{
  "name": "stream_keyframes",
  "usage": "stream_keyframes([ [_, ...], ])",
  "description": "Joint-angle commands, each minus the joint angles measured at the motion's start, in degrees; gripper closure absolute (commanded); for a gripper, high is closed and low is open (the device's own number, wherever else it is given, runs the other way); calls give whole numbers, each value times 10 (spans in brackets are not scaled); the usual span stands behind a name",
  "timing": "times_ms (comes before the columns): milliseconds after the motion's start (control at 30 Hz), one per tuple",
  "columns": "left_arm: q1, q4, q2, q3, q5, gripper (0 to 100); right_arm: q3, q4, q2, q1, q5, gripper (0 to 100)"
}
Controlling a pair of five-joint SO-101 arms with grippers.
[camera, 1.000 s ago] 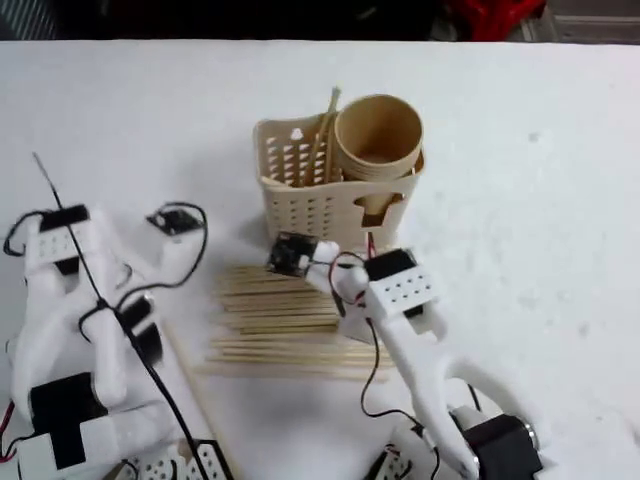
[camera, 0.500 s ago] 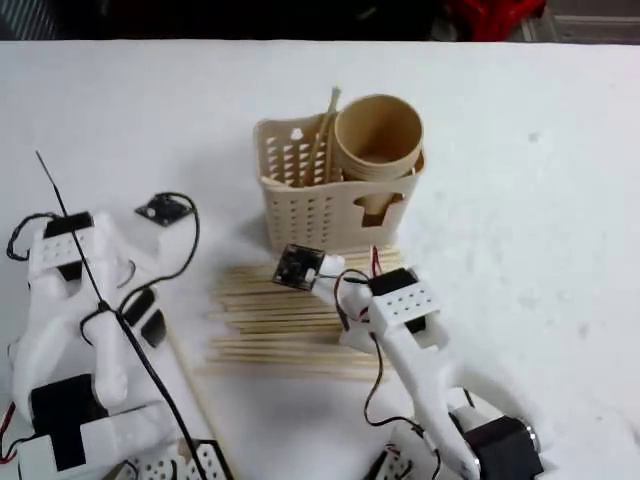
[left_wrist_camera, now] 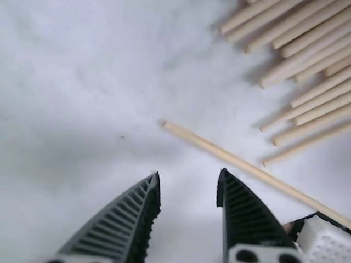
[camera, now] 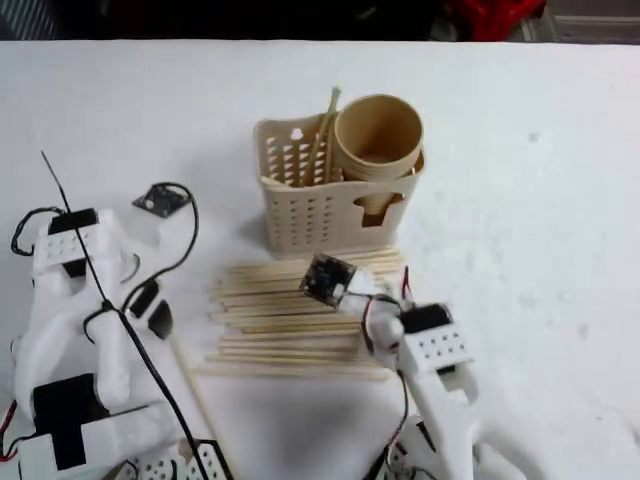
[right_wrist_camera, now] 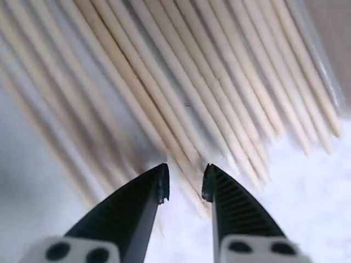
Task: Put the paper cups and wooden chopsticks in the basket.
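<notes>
**Chopsticks fanned on the counter, both claws empty**

The basket (camera: 320, 215) is cream plastic, box-shaped, its walls pierced with rows of small slots and a cut-out grip in front. Inside it, on one side, stand nested brown paper cups (camera: 378, 135), round mouths up; beside them a few wooden chopsticks (camera: 325, 125) lean upright. In front of the basket, a loose pile of chopsticks (camera: 280, 320), pale, thin and round, lies flat on the white counter (camera: 540, 200), roughly parallel. One stray chopstick (left_wrist_camera: 241, 164) lies apart from the pile at an angle.

The right arm bends low over the pile. The right claw (right_wrist_camera: 185, 167), with dark ribbed fingers tapering to points, is parted narrowly just above the stick ends and grips nothing. The left claw (left_wrist_camera: 188, 174) is spread wider, empty, over bare counter near the stray chopstick's tip.
</notes>
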Motion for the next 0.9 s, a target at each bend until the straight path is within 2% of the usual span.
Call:
stream_keyframes([
  [0, 48, -33, -19, -4, 69, 816, 24, -1, -57, 5, 1, 882],
  [133, 100, -91, -18, 63, 126, 816, 54, -5, -84, 5, 1, 882],
  [267, 109, -131, -19, 115, 165, 816, 68, -5, -96, 5, 1, 882],
  [700, 109, -122, -22, 116, 290, 816, 72, -20, -93, 5, 0, 882],
  [867, 82, -58, -22, 36, 328, 816, 78, -21, -97, 2, 0, 882],
])
